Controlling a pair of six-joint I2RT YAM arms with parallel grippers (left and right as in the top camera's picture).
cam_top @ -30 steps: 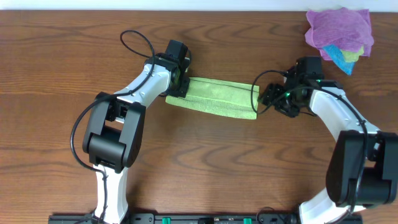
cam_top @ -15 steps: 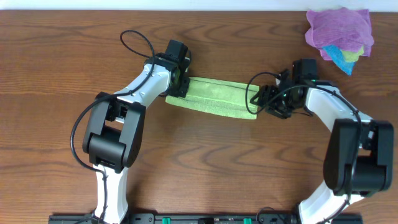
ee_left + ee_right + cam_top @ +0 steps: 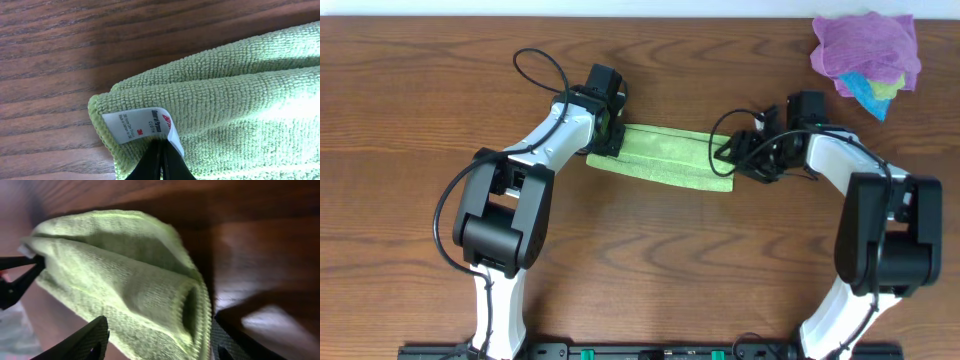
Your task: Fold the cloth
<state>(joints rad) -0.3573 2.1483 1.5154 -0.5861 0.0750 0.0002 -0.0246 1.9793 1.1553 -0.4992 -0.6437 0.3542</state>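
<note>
1. Seen from above, a brown wooden desk [image 3: 650, 270] carries the cloth [image 3: 670, 158], lime green and folded into a long narrow band lying across the middle of the desk, between two robot arms.
2. The left claw [image 3: 609, 137] sits at the band's left end. In the left wrist view its fingers [image 3: 160, 161] are pressed together, pinching the cloth's edge just beside a small white tag [image 3: 136, 125] with printed text.
3. The right claw [image 3: 730, 156] is at the band's right end. In the right wrist view its two dark fingers [image 3: 85, 341] stand apart, one on either side of the cloth's rolled, layered end, not closed on it.
4. At the far right corner of the desk, well apart from the arms, lies a crumpled purple cloth [image 3: 865, 45] with a blue cloth [image 3: 863, 90] showing beneath it.
</note>
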